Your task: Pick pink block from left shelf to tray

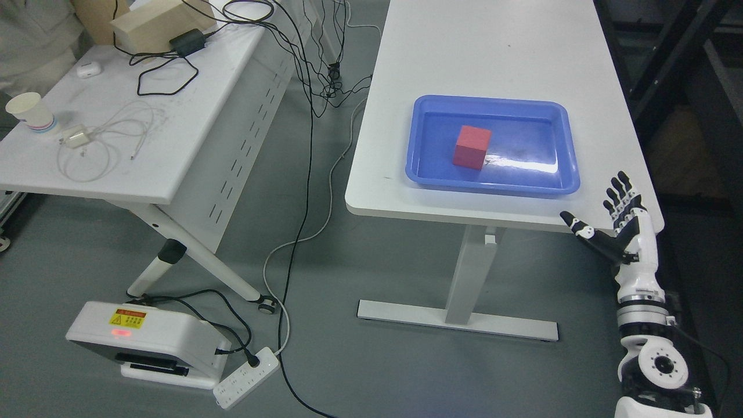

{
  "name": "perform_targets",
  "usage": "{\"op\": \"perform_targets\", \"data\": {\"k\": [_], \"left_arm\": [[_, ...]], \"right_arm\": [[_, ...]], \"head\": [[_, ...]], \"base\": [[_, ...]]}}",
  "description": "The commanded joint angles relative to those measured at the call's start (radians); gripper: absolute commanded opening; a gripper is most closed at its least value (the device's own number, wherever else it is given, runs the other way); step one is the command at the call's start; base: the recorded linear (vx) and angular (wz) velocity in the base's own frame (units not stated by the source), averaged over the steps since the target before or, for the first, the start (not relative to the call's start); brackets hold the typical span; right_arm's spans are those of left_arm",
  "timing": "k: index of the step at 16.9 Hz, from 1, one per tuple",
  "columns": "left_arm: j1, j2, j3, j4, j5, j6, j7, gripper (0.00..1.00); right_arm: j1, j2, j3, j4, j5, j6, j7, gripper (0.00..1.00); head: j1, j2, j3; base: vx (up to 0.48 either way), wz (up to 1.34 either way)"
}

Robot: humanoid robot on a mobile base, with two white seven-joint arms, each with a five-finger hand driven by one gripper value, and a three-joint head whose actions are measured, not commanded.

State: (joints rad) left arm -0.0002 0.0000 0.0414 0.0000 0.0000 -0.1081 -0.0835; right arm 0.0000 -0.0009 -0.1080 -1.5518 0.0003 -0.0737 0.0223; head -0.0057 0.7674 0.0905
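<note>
Pink block (471, 147) sits inside the blue tray (426, 174), roughly centre-left on the tray floor, resting flat, clear of all 4 walls. Tray lies on the white table (493, 52), near its front edge. By position alone the task looks finished or close to it; no shelf is in view. Right hand (616, 223) is at the table's front right corner, fingers spread and released, thumb angled out toward the table edge, grasping nothing. Left arm is not in view. Risks from here, as judgement: 1) the thumb tip is over the table's front edge, so any downward or inward swing of the right arm could clip the tabletop and jolt the tray; 2) the tray's front rim is near the table edge, so a knock could push it off and tip the block out; 3) the tray floor looks glossy, so the block may slide if the tray is bumped. Floor hazards for the mobile base: cables (307, 191) trail between the 2 tables, with a power strip (246, 377) and a white device (148, 337) at lower left; rolling that way could snag a lead. Left desk (186, 133) carries a paper cup (30, 111) and loose wires, well apart from the work area.
</note>
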Motion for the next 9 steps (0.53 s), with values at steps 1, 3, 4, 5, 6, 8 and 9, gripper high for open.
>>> {"op": "perform_targets", "data": {"k": [1,3,4,5,6,8,9], "left_arm": [[-0.023,0.017,0.0,-0.017,-0.002,-0.001,-0.001,1.0],[-0.023,0.017,0.0,-0.017,-0.002,-0.001,-0.001,1.0],[-0.023,0.017,0.0,-0.017,-0.002,-0.001,-0.001,1.0],[-0.023,0.017,0.0,-0.017,-0.002,-0.001,-0.001,1.0],[-0.023,0.017,0.0,-0.017,-0.002,-0.001,-0.001,1.0],[-0.023,0.017,0.0,-0.017,-0.002,-0.001,-0.001,1.0],[-0.023,0.017,0.0,-0.017,-0.002,-0.001,-0.001,1.0]], "right_arm": [[0.02,-0.017,-0.002,-0.001,-0.009,-0.001,0.001,1.0],[0.018,-0.017,-0.002,-0.001,-0.009,-0.001,0.001,1.0],[0.018,-0.017,-0.002,-0.001,-0.009,-0.001,0.001,1.0],[0.018,-0.017,-0.002,-0.001,-0.009,-0.001,0.001,1.0],[0.018,-0.017,-0.002,0.001,-0.009,-0.001,0.001,1.0],[0.018,-0.017,-0.002,-0.001,-0.009,-0.001,0.001,1.0],[0.018,-0.017,-0.002,0.001,-0.009,0.0,0.001,1.0]], "head": [[0.0,0.0,0.0],[0.0,0.0,0.0],[0.0,0.0,0.0],[0.0,0.0,0.0],[0.0,0.0,0.0],[0.0,0.0,0.0],[0.0,0.0,0.0]], "base": [[-0.086,-0.28],[-0.122,-0.22],[-0.142,-0.19],[-0.142,-0.19],[-0.113,-0.11],[-0.103,-0.06],[-0.069,-0.01]]}}
